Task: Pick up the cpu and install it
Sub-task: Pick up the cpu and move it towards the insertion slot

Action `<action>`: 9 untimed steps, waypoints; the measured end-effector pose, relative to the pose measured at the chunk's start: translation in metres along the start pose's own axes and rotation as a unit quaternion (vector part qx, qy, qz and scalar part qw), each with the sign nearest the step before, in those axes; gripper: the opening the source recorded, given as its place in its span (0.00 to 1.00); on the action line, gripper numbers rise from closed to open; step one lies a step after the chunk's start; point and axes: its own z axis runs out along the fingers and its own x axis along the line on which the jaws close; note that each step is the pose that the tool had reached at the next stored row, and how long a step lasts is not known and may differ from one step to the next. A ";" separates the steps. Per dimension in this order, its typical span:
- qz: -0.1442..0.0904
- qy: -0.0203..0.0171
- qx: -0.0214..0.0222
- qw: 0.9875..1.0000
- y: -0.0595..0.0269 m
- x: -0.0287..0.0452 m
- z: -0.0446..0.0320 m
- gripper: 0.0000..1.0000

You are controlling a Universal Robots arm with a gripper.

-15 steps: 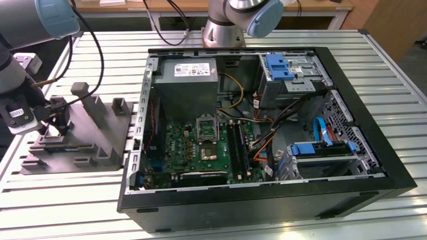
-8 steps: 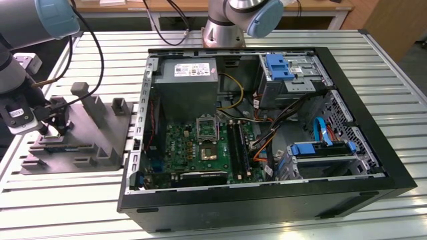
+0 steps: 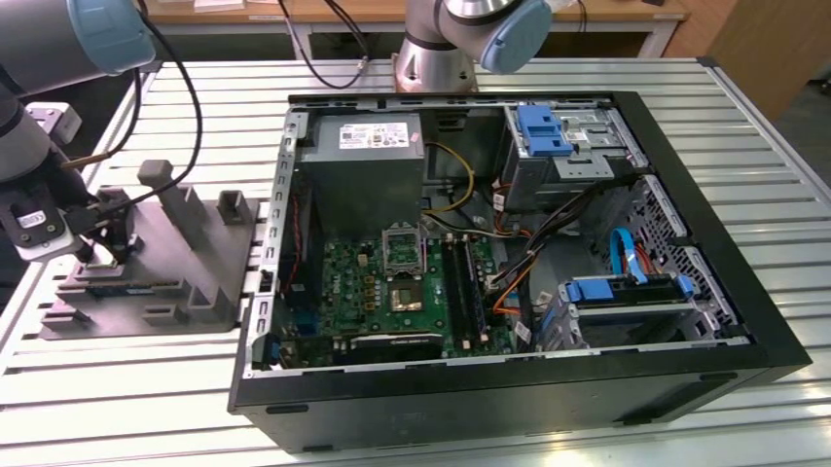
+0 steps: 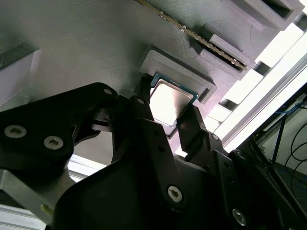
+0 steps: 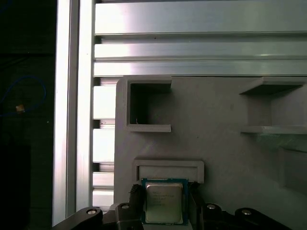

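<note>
Your slatted aluminium table (image 3: 779, 195) carries an open black computer case (image 3: 520, 404) lying on its side. Its green motherboard (image 3: 370, 292) faces up, with the silver socket frame (image 3: 401, 248) near the board's middle. The arm (image 3: 78, 34) stands on its base at the far edge of the table and reaches to the exterior view's left, well apart from the case. There its wrist is turned down over the grey moulded holder block (image 3: 182, 258), which sits just beside the case on the exterior view's left. You can see the gripper (image 3: 111, 245) low over the part of that block farthest from the case, beside the upright posts. In both wrist views the gripper (image 4: 168, 108) (image 5: 164, 207) points straight at the block's flat face. Its two black fingers (image 4: 191, 125) are closed in against two opposite edges of the cpu (image 4: 170, 99) (image 5: 164, 201), one finger on each side, so the claw is gripping the chip. The cpu lies flat with its silver top toward the cameras, next to a small raised grey nest on the block. You cannot tell from these views whether the chip is touching the block or has come just clear of it.
</note>
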 end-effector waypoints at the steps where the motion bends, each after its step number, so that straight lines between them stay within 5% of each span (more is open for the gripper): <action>1: 0.000 0.000 0.000 1.000 0.0000 0.0001 -0.0006 0.47; 9: 0.000 0.000 0.000 1.000 0.0002 0.0003 -0.0047 0.47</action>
